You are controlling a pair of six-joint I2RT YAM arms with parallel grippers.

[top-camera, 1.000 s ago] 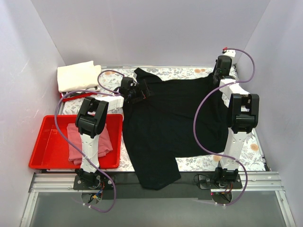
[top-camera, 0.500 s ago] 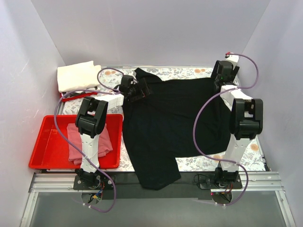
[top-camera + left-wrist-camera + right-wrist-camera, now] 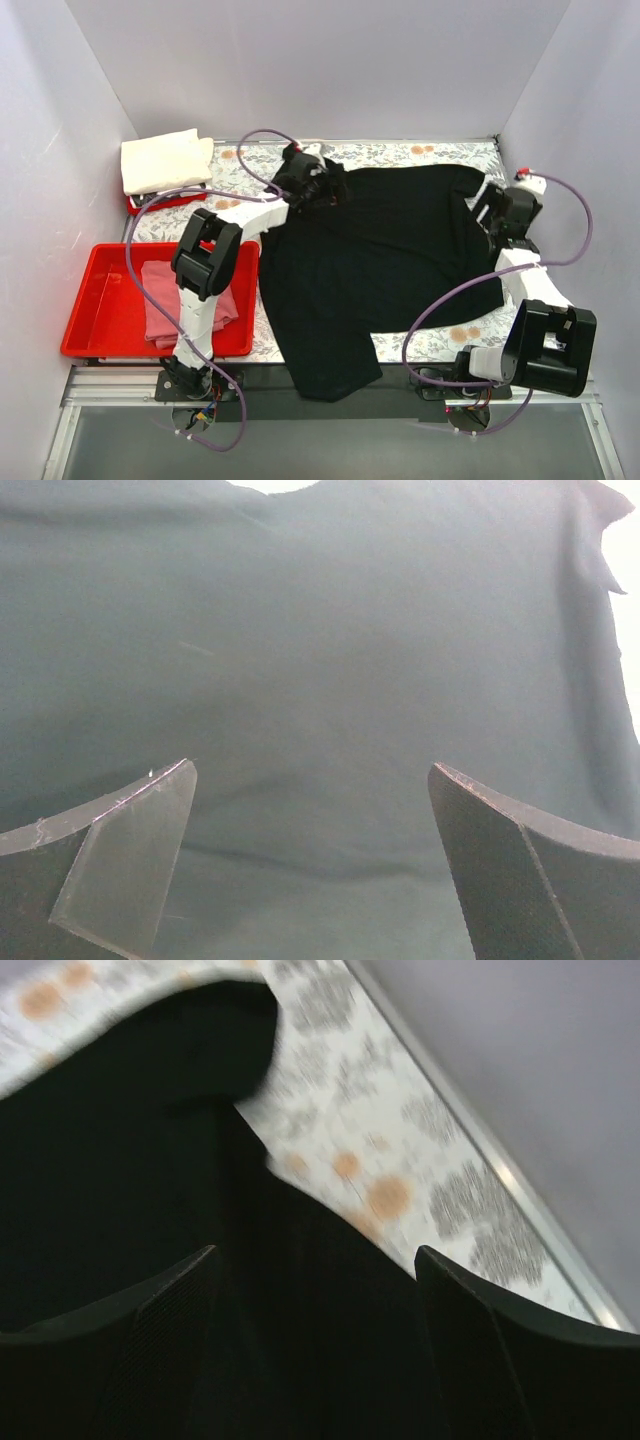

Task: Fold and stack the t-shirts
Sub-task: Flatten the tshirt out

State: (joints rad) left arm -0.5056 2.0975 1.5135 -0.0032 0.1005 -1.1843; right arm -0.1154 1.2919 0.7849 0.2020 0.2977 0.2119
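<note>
Even bright light, right wrist view motion-blurred

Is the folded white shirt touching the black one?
Apart. The top view shows bare flowered tablecloth between the cream-white shirt in the far left corner and the black shirt.

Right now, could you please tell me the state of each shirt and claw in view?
black shirt, spread out, unfolded.
pink shirt, folded, in red tray.
white shirt, folded, far left.
left claw, open over black shirt.
right claw, open, holding nothing.
</note>
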